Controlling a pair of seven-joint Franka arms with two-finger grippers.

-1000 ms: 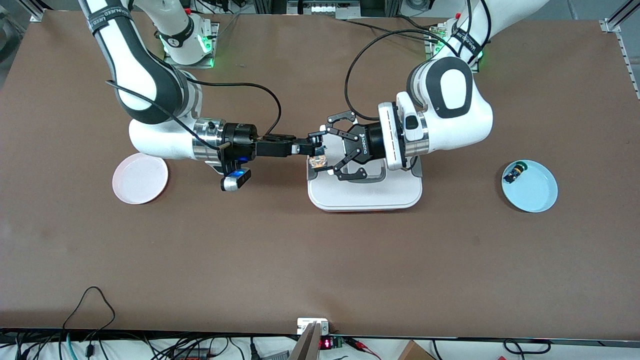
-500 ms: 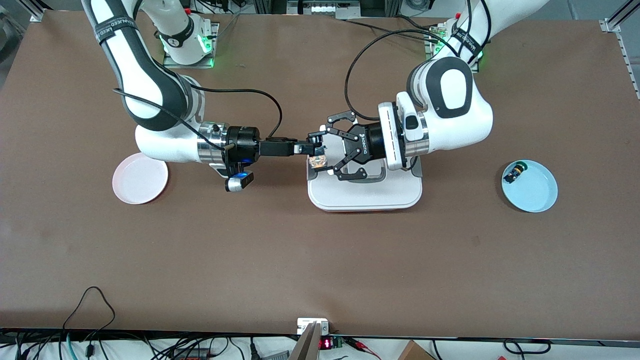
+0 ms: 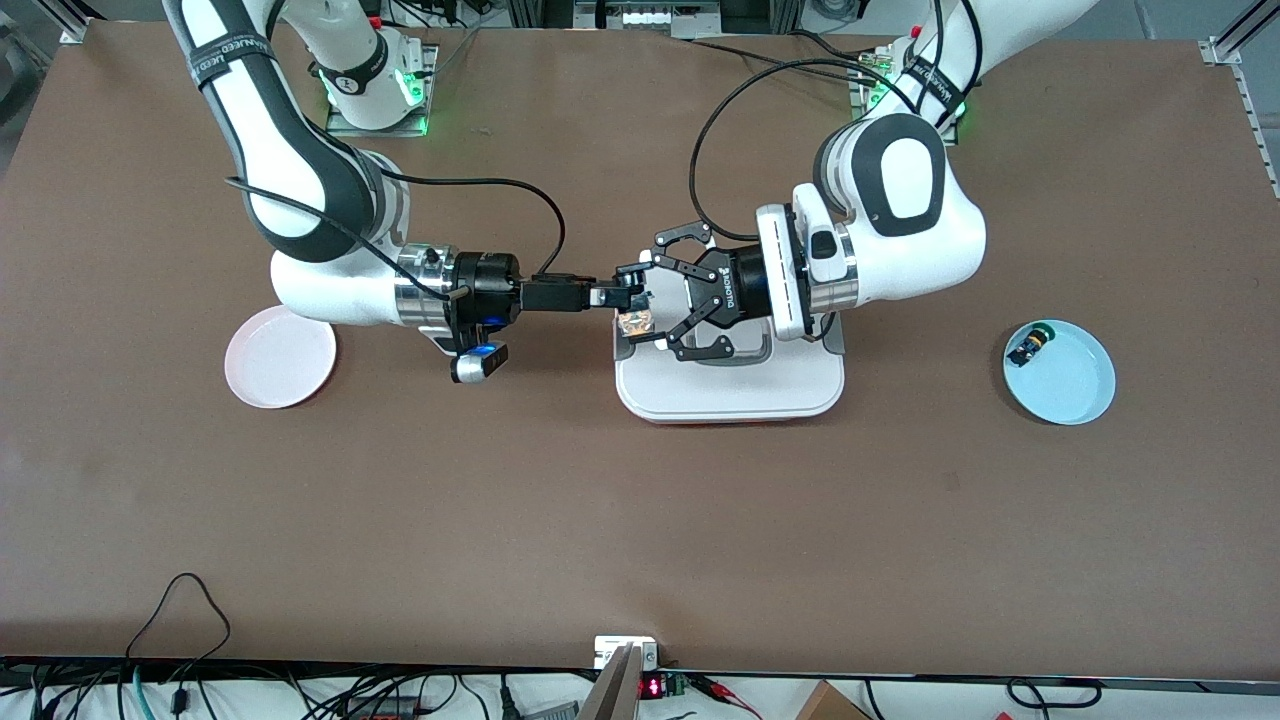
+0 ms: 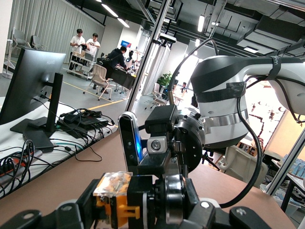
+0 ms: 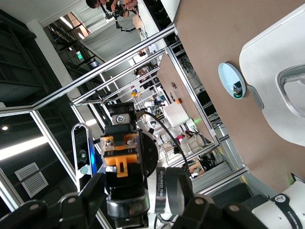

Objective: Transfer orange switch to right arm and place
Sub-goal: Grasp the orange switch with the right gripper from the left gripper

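Note:
The orange switch [image 3: 636,322] hangs in the air over the end of the white tray [image 3: 730,392] that is toward the right arm. My left gripper [image 3: 648,305], the claw-like one, is shut on it lengthwise, one fingertip on the orange cap and one on the black end. The left wrist view shows the switch [image 4: 114,200] lying across between those pads. My right gripper [image 3: 630,290], slim and black, reaches in level from the right arm's end. Its fingers stand open on either side of the switch's black body [image 5: 128,191], with a gap on one side.
A pink plate [image 3: 280,357] lies on the table under the right arm's wrist. A light blue plate [image 3: 1075,392] toward the left arm's end holds a small black part with a green cap [image 3: 1030,345]. The blue plate [image 5: 232,76] also shows in the right wrist view.
My right arm has slid a little toward the switch and then stopped. The left gripper and the switch have not moved.

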